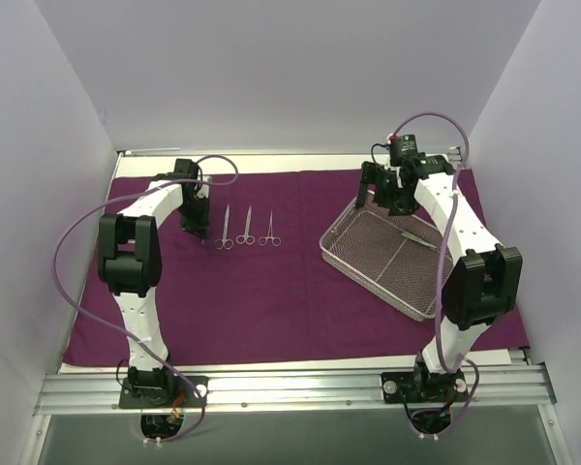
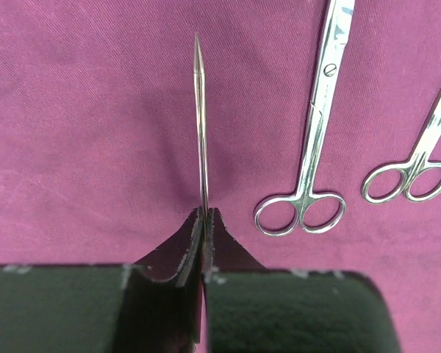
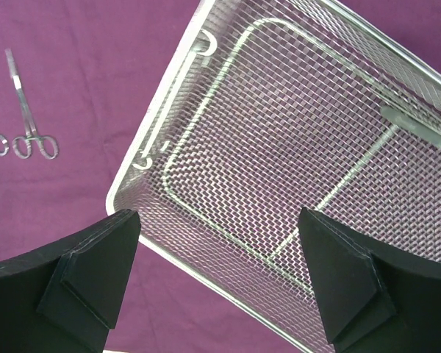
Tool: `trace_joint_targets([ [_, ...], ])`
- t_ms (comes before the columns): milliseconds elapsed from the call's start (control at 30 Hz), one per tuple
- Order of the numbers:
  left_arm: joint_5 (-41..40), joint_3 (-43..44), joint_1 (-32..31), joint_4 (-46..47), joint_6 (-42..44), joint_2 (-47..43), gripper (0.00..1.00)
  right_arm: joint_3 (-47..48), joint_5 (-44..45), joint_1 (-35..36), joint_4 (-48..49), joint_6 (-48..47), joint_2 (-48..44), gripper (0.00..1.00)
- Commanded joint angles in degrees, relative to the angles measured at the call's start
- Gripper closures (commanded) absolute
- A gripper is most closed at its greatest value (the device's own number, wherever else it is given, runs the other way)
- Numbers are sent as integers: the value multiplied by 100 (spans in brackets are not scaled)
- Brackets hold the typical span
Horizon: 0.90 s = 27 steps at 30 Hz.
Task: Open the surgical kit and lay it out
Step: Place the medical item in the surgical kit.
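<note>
The dark purple cloth lies spread flat. Three scissor-handled instruments lie on it side by side. My left gripper is just left of them, low over the cloth. In the left wrist view it is shut on slim pointed tweezers, with scissors to their right. The wire-mesh tray sits on the right, with one slim instrument in it. My right gripper is open and empty above the tray's far-left corner. In the right wrist view it hangs over the tray's rim.
White walls close in the table on the left, back and right. A metal rail with both arm bases runs along the near edge. A purple cable loops out from the left arm. Forceps lie left of the tray.
</note>
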Motion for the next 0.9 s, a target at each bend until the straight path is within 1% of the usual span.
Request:
trace_joint_targets([
  [0, 60, 54, 26, -10, -83, 51, 93, -173, 202, -193, -214, 226, -226, 7],
  [133, 87, -7, 26, 43, -110, 34, 75, -304, 466, -439, -170, 568, -226, 8],
  [167, 78, -25, 17, 43, -110, 25, 68, -383, 519, -492, -118, 630, -217, 7],
  [400, 87, -148, 35, -9, -127, -265, 49, -647, 826, -852, 269, 1192, -24, 10],
  [433, 69, -148, 35, -96, -188, -300, 48, -665, 871, -870, 261, 1254, 37, 11],
  [467, 52, -174, 44, -141, -232, -353, 47, -682, 1106, -870, 234, 1420, 55, 14],
  [500, 51, -210, 44, -159, -276, -501, 44, -796, 1282, -879, 243, 1500, 73, 17],
  [533, 78, -253, 44, -159, -329, -572, 42, -875, 1354, -896, 286, 1579, 82, 21],
  [567, 78, -280, 44, -176, -373, -669, 41, -954, 1450, -905, 313, 1658, 82, 28],
  [667, 60, -245, 53, -326, -496, -976, 40, -1297, 1714, -923, 524, 1940, 82, 39],
  [767, 200, -324, 53, -326, -602, -1346, 39, -1535, 1951, -923, 735, 2194, 126, 42],
  [833, 288, -403, 61, -326, -681, -1583, 39, -1562, 2197, -932, 683, 2404, 196, 42],
  [867, 332, -447, 53, -326, -751, -1671, 39, -1570, 2468, -923, 682, 2467, 205, 41],
])
